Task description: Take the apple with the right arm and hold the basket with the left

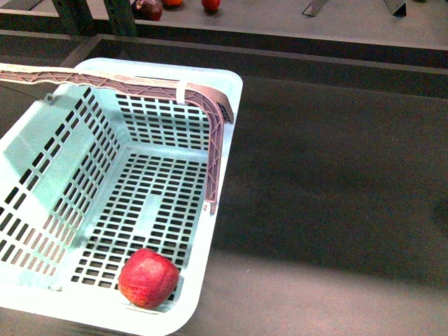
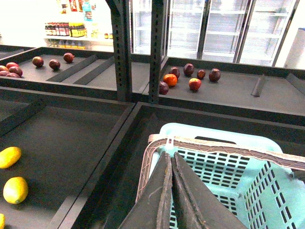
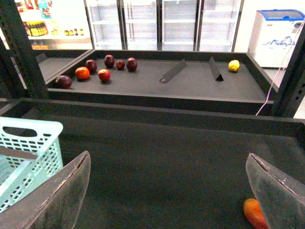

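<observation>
The apple (image 1: 148, 278), red with a paler blush, lies inside the basket (image 1: 42, 182) in its near corner on the slotted floor. The pale mint basket fills the left of the front view, its brown latticed handle (image 1: 140, 85) swung across the top. Neither arm shows in the front view. In the left wrist view my left gripper (image 2: 170, 157) is shut with its tips pressed together, just short of the handle (image 2: 228, 148) at the basket's (image 2: 267, 191) rim. My right gripper (image 3: 169, 155) stands wide open over the dark shelf floor, with the basket (image 3: 33, 143) off to one side.
A small orange fruit (image 3: 255, 213) lies on the shelf beside one right finger. Dark red and orange fruit (image 3: 105, 75) and a lemon (image 3: 233, 65) sit on the rear shelf. Yellow fruit (image 2: 15, 189) lie in a neighbouring bay. Steel uprights (image 2: 121, 47) stand behind the basket.
</observation>
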Available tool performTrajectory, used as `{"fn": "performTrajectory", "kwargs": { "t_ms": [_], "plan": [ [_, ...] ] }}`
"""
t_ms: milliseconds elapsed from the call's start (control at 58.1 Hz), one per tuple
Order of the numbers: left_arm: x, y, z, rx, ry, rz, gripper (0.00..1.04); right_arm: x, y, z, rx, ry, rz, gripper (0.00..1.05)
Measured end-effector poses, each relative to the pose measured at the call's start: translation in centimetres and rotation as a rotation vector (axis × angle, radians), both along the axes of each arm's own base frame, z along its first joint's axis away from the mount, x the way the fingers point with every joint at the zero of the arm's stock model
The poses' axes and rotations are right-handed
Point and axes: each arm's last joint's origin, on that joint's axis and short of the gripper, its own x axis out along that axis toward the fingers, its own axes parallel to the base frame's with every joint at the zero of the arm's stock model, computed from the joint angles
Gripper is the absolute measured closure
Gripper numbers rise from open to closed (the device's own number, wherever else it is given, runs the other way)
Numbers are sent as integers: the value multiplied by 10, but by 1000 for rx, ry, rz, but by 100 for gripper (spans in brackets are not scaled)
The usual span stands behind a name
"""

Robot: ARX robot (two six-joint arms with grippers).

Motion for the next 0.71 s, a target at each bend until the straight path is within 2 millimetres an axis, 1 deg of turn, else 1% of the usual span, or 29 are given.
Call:
{"fn": "performTrajectory", "kwargs": {
  "t_ms": [189, 258, 310, 705],
  "plan": [
    [-3, 0, 0, 0, 1, 0, 101, 0, 0, 0, 0, 0, 0, 9],
    [-11, 0, -5, 0, 35, 0, 101, 0, 0, 0, 0, 0, 0, 9],
    [-14, 0, -4, 0, 12, 0, 101, 0, 0, 0, 0, 0, 0, 9],
    [-15, 0, -3, 0, 6, 0, 101, 0, 0, 0, 0, 0, 0, 9]
  ]
}}
